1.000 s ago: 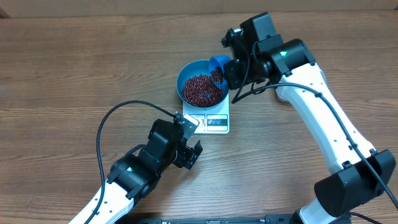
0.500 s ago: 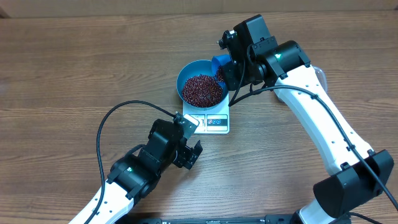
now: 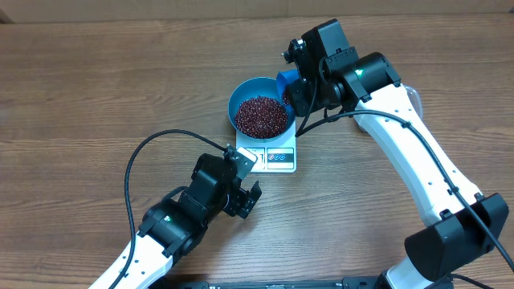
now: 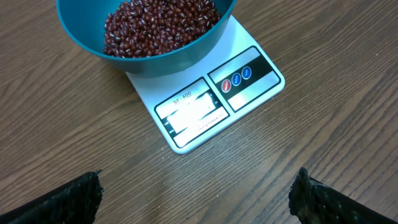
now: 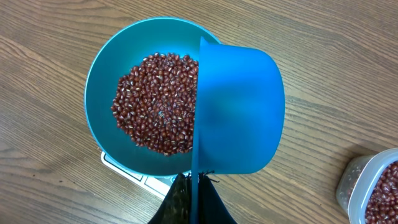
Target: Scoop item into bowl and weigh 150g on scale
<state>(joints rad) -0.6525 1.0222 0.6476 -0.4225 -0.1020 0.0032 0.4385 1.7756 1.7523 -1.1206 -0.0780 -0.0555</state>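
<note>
small print "sf-400" on the front edge of the scale (image 4: pixel 211 99), other markings illegible

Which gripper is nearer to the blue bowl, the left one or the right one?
Right. The right gripper, shut on the blue scoop, is over the bowl's right rim. The left gripper, jaws open, is on the robot's side of the scale, apart from the bowl.

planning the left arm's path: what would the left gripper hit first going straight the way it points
Probably the scale, at its front edge, blue bowl behind it; the left gripper angles down, so the wooden table could come first.
</note>
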